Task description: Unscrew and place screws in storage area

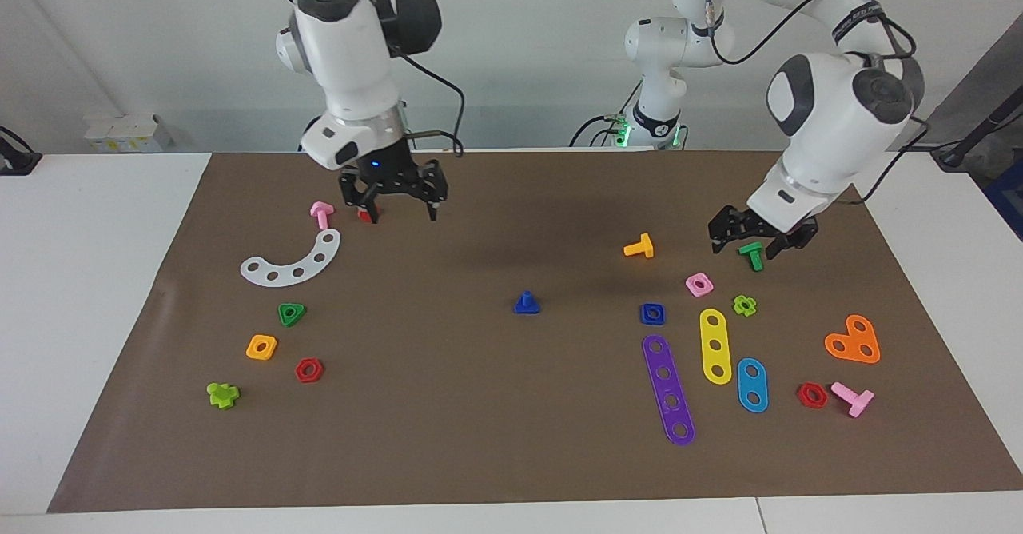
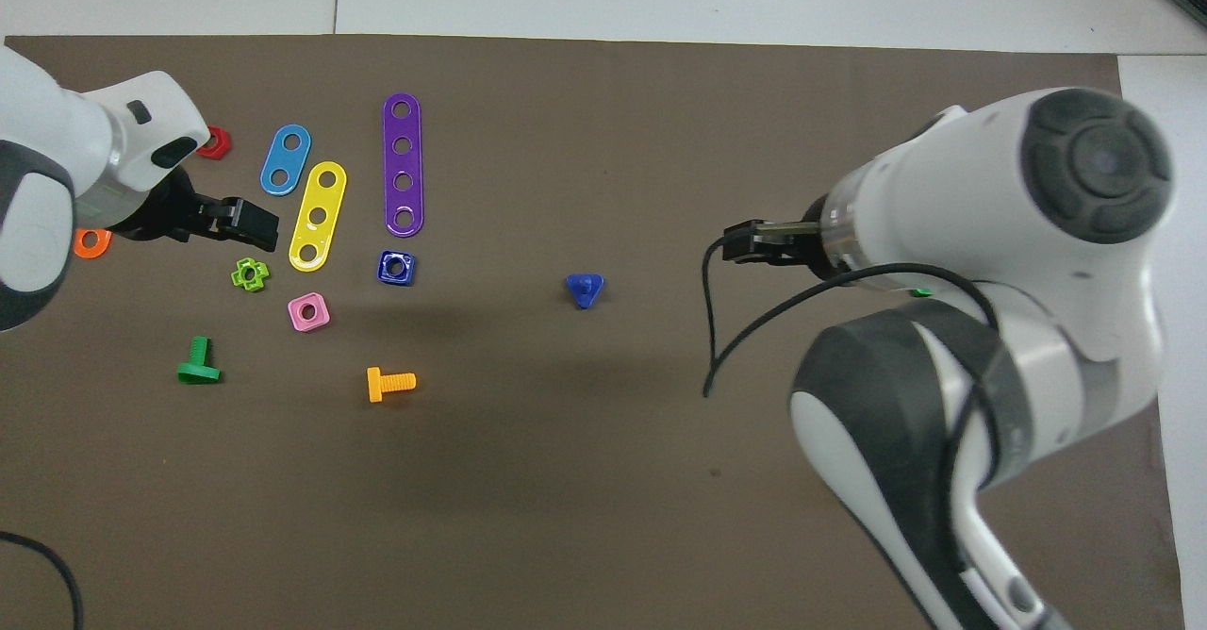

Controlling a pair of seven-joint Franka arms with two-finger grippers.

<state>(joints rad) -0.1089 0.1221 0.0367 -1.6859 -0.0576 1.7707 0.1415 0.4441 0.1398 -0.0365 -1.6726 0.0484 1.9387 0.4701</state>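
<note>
One dark-blue bolt [image 1: 527,303], one dark-blue square nut [image 1: 652,313].

Dark-blue bolt [image 1: 527,303] mid-mat, apparently head-down, shank up, alone.

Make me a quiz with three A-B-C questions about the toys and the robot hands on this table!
1. Where is the small dark-blue plastic bolt?
A. Alone near the middle of the brown mat
B. Held up in the air
C. On the white table edge

2. How many holes does the long purple plastic strip have?
A. Two
B. Four
C. Six

3. How is the left gripper over the green plastic bolt?
A. Open and empty
B. Shut on the green plastic bolt
C. Lying flat on the mat

Answers: 1 A, it stands on the mat with nothing touching it; 2 B, four round holes show in a row; 3 A, its fingertips are apart and the bolt lies on the mat.
</note>
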